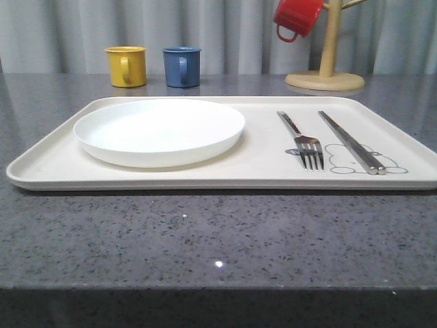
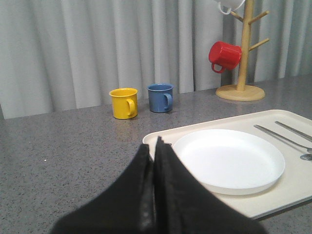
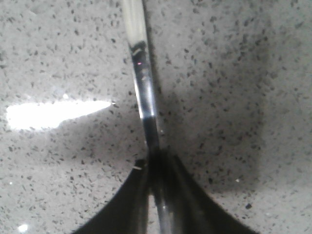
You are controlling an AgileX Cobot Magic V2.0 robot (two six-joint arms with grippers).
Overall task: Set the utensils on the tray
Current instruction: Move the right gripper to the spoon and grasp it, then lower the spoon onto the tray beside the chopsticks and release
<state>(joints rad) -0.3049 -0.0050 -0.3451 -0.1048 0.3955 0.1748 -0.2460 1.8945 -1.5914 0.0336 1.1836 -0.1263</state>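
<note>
The large cream rectangular tray (image 1: 61,160) holds a round white plate (image 1: 159,131) at left, a silver fork (image 1: 300,139) and flat metal chopsticks (image 1: 351,141) at right. The left gripper (image 2: 155,146) is pressed together, empty; the right gripper (image 3: 152,163) clamps a shiny metal handle (image 3: 144,83).

Tray layout on the table

The tray (image 1: 171,174) holds the plate (image 1: 159,130) at left, the fork (image 1: 301,140) right of it, the chopsticks (image 1: 351,142) rightmost; two mugs (image 1: 153,65) stand behind the tray.
</note>
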